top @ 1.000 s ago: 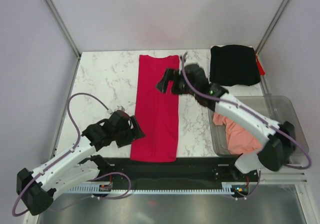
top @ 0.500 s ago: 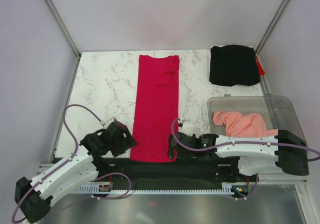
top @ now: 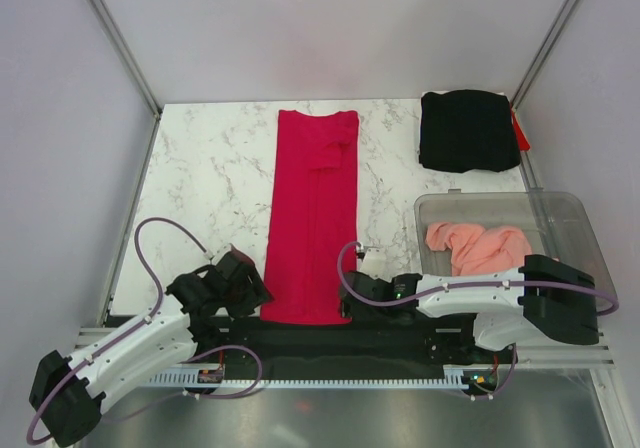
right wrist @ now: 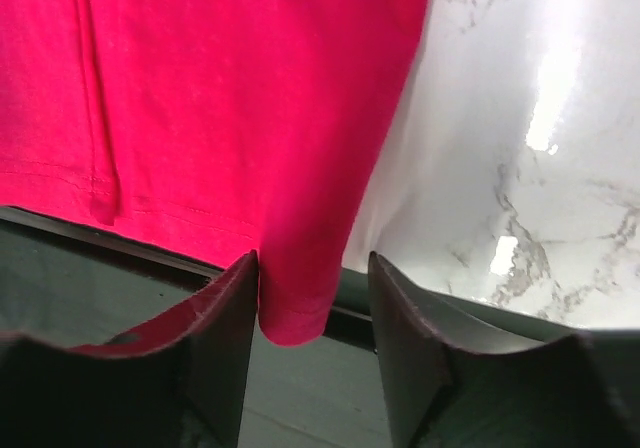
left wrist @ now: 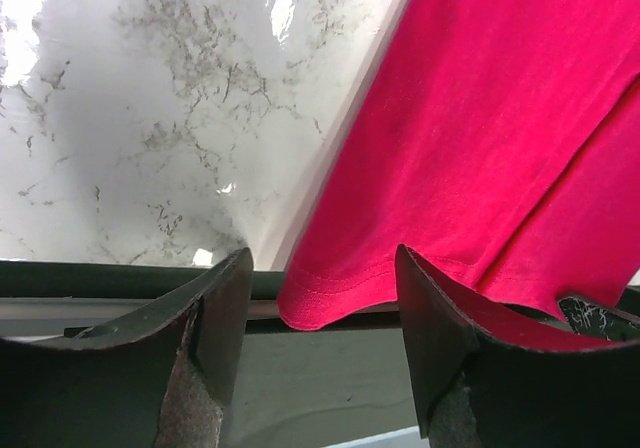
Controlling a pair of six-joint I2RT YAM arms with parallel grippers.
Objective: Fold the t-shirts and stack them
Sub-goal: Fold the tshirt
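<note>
Right fingers [right wrist: 215,358] reached crimson shirt [top: 312,218] hem; bin [top: 575,228] holds salmon shirt [top: 480,248].

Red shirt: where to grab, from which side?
Take the red shirt by its two near hem corners, left hand and right hand one each, from the near table edge. It lies as a long flat strip and that hem overhangs the edge, so each hand can likely straddle it.
</note>
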